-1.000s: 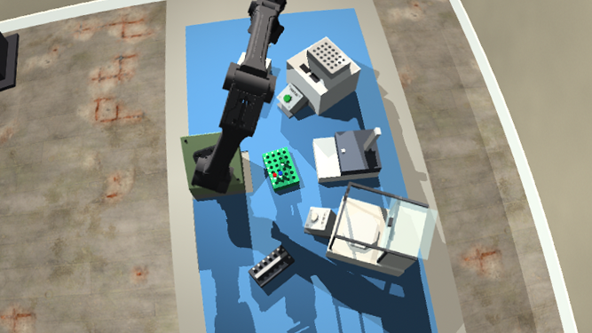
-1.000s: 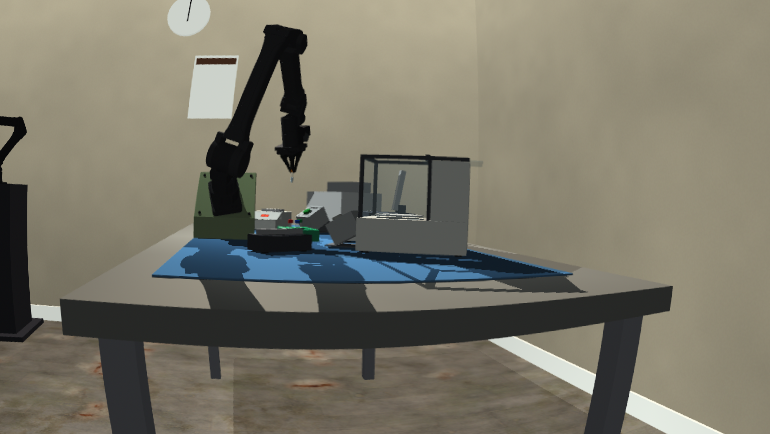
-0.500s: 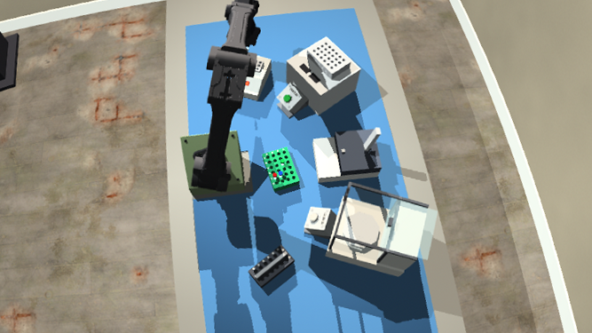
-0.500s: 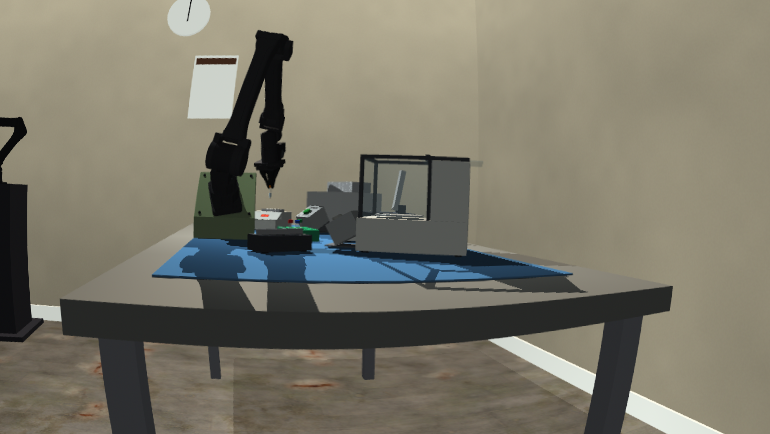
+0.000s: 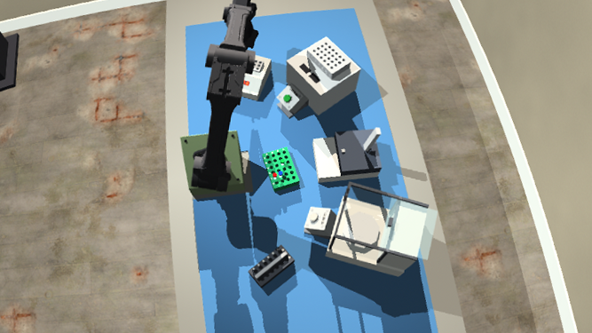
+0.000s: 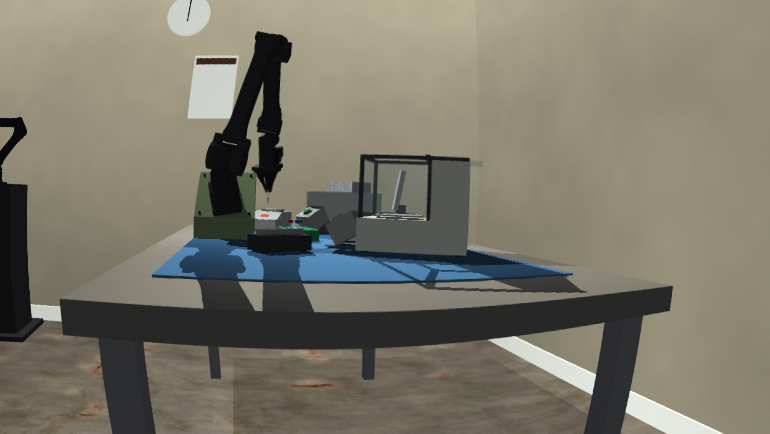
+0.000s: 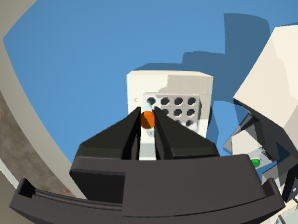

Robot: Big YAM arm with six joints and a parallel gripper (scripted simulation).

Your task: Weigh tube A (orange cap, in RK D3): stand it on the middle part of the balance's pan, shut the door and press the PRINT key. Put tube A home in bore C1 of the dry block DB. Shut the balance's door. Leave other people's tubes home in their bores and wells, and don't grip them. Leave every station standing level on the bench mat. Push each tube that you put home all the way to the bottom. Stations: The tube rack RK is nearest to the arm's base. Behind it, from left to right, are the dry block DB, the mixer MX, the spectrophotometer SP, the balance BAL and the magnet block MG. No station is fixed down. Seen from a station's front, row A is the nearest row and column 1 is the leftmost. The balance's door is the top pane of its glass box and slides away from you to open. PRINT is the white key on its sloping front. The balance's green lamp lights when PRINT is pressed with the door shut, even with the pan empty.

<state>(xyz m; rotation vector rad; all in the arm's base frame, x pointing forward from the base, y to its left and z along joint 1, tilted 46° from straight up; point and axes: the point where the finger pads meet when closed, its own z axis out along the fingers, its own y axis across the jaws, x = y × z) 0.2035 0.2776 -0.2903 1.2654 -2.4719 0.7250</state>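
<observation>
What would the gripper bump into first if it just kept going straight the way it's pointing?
Probably the dry block: the gripper points down over it, and the orange-capped tube it holds would touch first. Exactly where is hard to judge.

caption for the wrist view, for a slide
Orange-capped tube held between the fingers above the dry block

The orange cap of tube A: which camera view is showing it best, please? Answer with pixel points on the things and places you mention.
The wrist view: the orange cap [image 7: 147, 120] appears large and uncovered between the fingertips of the gripper [image 6: 267, 190] [image 7: 147, 112]. The exterior view shows only a tiny orange hint at the fingertips; the top view does not show it.
</observation>
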